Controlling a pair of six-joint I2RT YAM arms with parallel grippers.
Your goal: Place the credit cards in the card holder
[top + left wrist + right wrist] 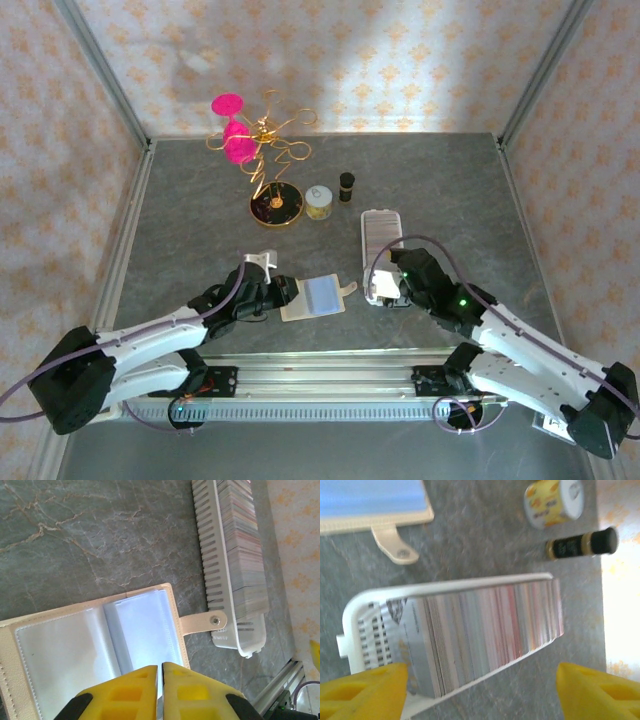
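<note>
1. L gripper (160,680): the yellow fingers (125,695) are pressed nearly together w/ only a thin slit between them. A pale sliver shows in the slit, but can't tell what it is or whether it's pinched.
2. Card holder (175,625): cream-beige and lying open flat on the grey marbled table (75,530). Its near edge is right at the L fingertips, and the body spreads ahead and to the left of them. The clear sleeves (145,630) inside look pale blue-white; can't tell if a card is in one.
3. Snap tab (207,621): sticks out of the holder's side, ahead-right of the L fingers, and its tip stops just short of the white tray (210,555).
4. R gripper (482,672): the jaws are spread wide, one finger (365,690) at each side, nothing clamped.
5. Credit cards (490,625): a dense stack standing on edge in the white ribbed tray. It sits just ahead of and between the R fingers and runs diagonally away from them.
6. Front card (417,650): whitish-grey w/ small marks, leaning off the stack end closest to the left-side R finger. Can't tell if it touches that finger.
7. Beyond the tray from the R fingers: a small yellow-white jar (552,500) and a dark bottle (580,542) lying across the wrist view, near each other but apart.
8. Overhead view: the gold wire stand (275,205) w/ pink discs sits far ahead of the L gripper, next to the jar.
</note>
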